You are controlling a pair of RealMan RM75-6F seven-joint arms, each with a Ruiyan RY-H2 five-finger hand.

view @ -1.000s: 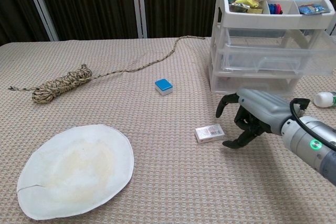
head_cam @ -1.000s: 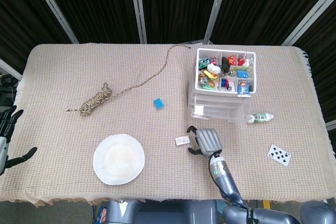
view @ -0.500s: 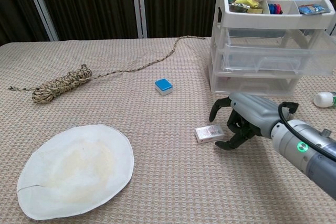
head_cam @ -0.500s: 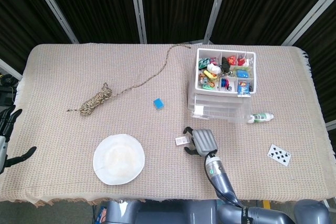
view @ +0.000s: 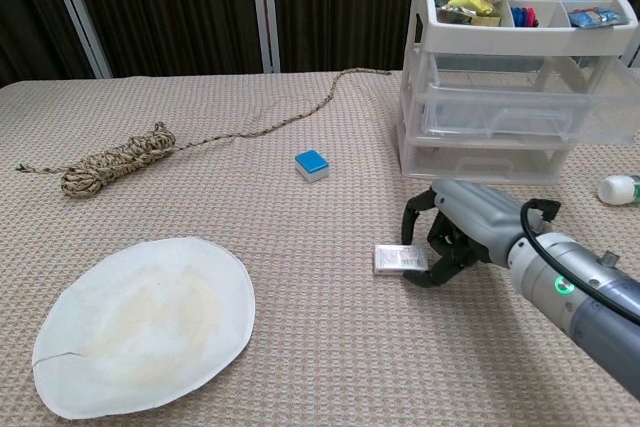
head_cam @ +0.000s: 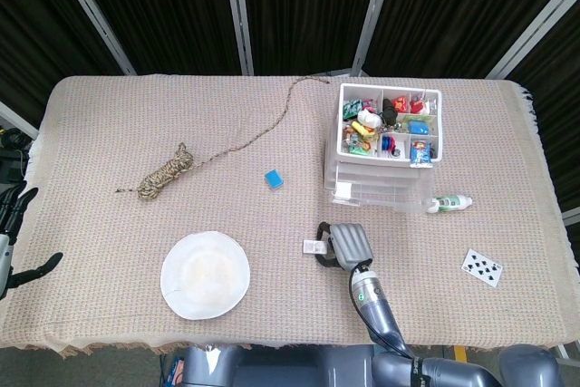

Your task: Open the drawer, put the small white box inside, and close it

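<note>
Right hand (view: pixel 455 232) low, fingers curled around small white box (view: pixel 399 259)

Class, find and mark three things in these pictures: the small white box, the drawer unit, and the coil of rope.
small white box (view: pixel 398 259), chest view, on its top face.
drawer unit (view: pixel 500 117), chest view, on the front of the middle drawer.
coil of rope (head_cam: pixel 168 172), head view, on the bundled middle.
</note>
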